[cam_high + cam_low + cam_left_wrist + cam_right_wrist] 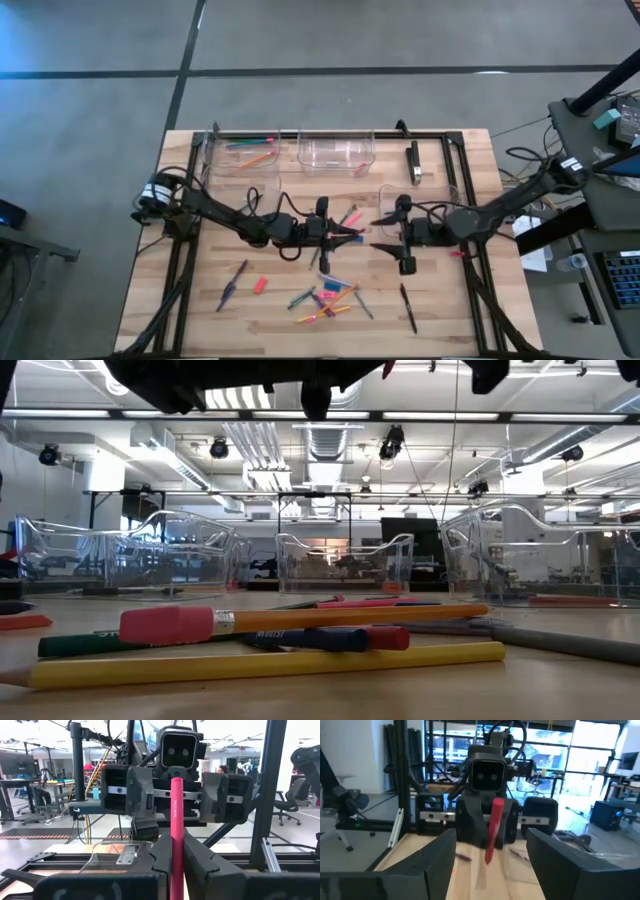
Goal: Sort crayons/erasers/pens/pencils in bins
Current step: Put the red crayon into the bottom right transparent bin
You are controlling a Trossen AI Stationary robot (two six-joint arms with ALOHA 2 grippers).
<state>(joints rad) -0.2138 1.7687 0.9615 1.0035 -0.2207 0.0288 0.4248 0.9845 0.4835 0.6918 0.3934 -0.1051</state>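
While the two arms face each other over the middle of the table, the left gripper [352, 234] has its fingers pressed together on a pink pencil [176, 835], whose lower end is cut off below the left wrist view. The right gripper [378, 234] is moving in toward it with its fingers spread wide and nothing between them; from the right wrist view the pencil's tip sits between the two grippers, though whether it reaches past the right fingertips cannot be told. Loose crayons, pens and pencils [328, 298] lie in a heap on the near half of the table, individual pieces too small to sort out from above. At the far edge, the left bin [240, 153] holds a few pencils, the middle bin [336, 150] looks nearly bare, and a third bin [392, 196] is largely hidden under the right arm.
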